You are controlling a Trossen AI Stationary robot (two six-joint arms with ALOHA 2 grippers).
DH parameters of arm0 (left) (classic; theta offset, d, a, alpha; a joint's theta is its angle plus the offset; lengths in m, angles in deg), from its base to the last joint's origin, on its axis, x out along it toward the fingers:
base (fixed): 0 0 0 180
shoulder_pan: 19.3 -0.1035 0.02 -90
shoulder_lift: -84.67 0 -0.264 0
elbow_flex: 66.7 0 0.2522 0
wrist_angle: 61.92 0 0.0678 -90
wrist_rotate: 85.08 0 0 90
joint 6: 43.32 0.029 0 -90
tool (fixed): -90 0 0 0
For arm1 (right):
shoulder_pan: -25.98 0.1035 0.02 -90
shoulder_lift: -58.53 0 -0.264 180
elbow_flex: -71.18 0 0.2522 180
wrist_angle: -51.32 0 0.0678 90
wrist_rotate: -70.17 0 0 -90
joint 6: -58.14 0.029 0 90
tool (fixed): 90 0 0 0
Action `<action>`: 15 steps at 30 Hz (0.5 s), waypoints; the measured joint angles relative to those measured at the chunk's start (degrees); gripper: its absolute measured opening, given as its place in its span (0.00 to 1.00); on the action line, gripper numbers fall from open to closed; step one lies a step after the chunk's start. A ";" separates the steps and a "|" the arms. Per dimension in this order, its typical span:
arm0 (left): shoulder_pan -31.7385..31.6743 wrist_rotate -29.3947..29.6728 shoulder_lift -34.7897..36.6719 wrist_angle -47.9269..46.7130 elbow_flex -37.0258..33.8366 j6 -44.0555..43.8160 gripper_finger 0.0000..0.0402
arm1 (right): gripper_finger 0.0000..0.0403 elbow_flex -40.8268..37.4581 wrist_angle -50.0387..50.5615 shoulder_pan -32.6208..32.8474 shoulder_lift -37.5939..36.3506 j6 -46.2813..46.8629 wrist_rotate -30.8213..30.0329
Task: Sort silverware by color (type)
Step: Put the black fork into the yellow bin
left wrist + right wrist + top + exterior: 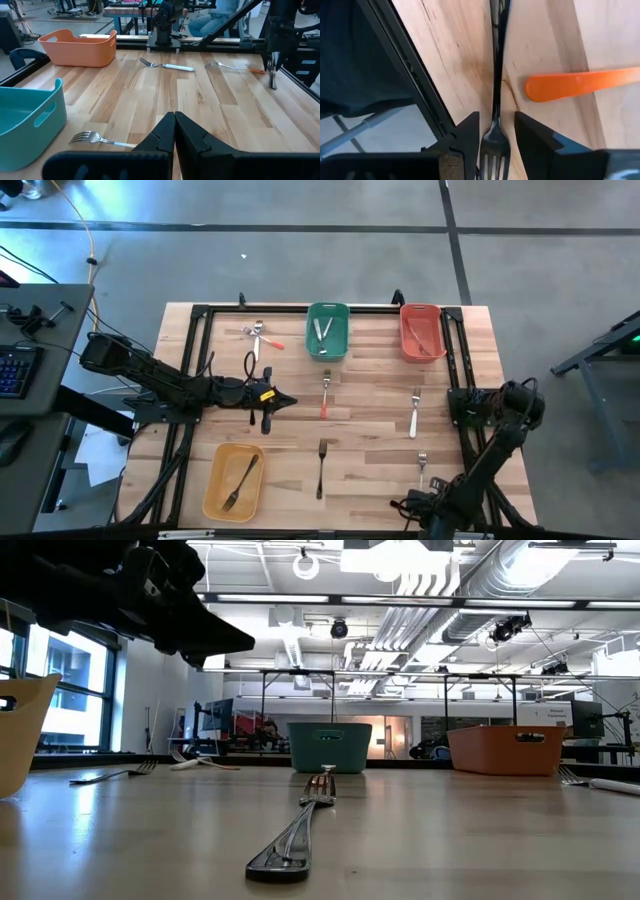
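Note:
My left gripper point(275, 402) point(174, 120) is shut on nothing and hovers over the table's middle left, near a red-handled fork point(325, 392). My right gripper point(495, 150) points down at the near right edge, part open around a black fork point(495, 75). Lying flat are another red-handled fork point(423, 468), a white-handled fork point(414, 415), a black fork point(321, 467) and a small pile of forks point(258, 332) at the far left. Forks also lie in the yellow bin point(212, 485), the green bin point(327, 352) and the red bin point(421, 356). My right gripper straddles the black fork at its tine end point(495, 142) with the two fingers, from above, pointing down. The fingers lie along the fork. It lies flat on the table between them, its handle point(272, 80) reaching close beside the red fork handle point(580, 85).
A black metal frame point(190, 360) runs along the table's left, far and right sides. The green and red bins stand at the far edge, the yellow one at the near left. Bare wood lies between the loose forks.

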 joint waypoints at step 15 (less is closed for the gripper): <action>0.00 0.00 0.00 0.13 0.00 0.02 0.00 | 0.23 0.08 0.34 -0.03 0.82 0.03 -0.87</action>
